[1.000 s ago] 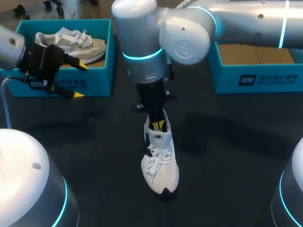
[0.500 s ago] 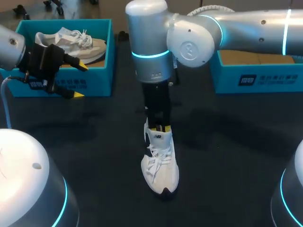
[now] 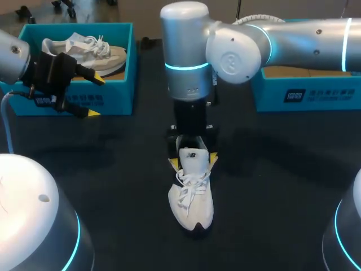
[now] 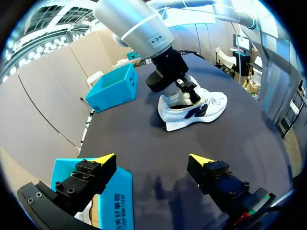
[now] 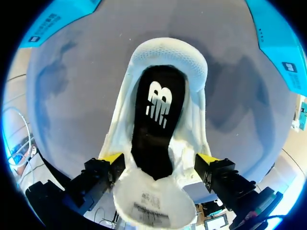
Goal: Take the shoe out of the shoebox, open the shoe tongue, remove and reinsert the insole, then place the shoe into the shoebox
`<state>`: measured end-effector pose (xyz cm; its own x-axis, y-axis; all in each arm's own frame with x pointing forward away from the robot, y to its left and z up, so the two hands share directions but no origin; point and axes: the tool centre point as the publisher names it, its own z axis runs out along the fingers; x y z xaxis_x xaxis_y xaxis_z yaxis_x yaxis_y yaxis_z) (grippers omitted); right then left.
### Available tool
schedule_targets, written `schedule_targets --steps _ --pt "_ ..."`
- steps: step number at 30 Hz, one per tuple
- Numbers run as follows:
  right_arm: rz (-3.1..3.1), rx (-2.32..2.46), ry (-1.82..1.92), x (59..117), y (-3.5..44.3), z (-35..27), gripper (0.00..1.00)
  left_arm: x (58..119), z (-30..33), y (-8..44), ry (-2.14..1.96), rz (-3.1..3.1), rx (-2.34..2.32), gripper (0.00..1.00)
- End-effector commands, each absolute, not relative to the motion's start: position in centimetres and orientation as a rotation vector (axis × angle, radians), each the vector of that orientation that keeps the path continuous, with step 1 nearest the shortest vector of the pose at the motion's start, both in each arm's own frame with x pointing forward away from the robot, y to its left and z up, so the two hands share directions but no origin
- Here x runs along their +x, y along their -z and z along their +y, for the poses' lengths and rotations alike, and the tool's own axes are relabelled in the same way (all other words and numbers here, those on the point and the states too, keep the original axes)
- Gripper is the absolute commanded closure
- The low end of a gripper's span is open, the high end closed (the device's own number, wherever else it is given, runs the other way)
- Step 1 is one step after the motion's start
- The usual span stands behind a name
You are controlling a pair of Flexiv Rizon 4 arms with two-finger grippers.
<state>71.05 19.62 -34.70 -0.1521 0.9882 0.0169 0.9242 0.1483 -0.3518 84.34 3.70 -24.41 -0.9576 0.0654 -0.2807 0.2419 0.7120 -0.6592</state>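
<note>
A white lace-up shoe [image 3: 192, 195] stands on the dark table, toe toward the near edge. My right gripper [image 3: 193, 161] hangs over its mouth, open, one yellow tip at each side of the raised tongue [image 3: 189, 154]. From the right wrist, the black insole [image 5: 158, 120] with a white logo lies flat inside the shoe, and the right gripper [image 5: 159, 160] straddles the shoe's sides. My left gripper [image 3: 96, 96] is open and empty in front of the teal shoebox [image 3: 121, 96] at the back left. In its own view the left gripper [image 4: 152, 160] faces the shoe [image 4: 192, 110].
A second white shoe [image 3: 84, 51] lies in the left shoebox. Another teal box [image 3: 304, 93] stands at the back right; it also shows beyond the shoe as a teal box [image 4: 112, 88]. Bare dark tabletop surrounds the shoe.
My right gripper has opened: its fingers were together inside the shoe's mouth, now they spread to both sides of the tongue. The right wrist shifted slightly right. The left arm has not moved.
</note>
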Motion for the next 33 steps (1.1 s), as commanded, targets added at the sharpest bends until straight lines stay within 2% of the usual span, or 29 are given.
schedule_targets --steps 1,6,20,33 --pt "-2.176 -1.878 -0.359 71.0 34.5 19.5 0.0 84.3 3.7 24.4 1.078 2.684 0.245 0.0" --pt "-2.137 -1.867 -0.379 70.5 35.3 19.3 0.0 84.3 3.7 24.4 1.078 2.684 0.245 0.0" --pt "-2.122 -1.946 -0.388 69.4 32.7 19.6 0.0 84.3 3.7 24.4 1.078 2.684 0.245 0.0" --pt "-2.071 -2.016 -0.442 65.7 27.8 20.5 0.0 84.3 3.7 24.4 1.078 2.684 0.245 0.0"
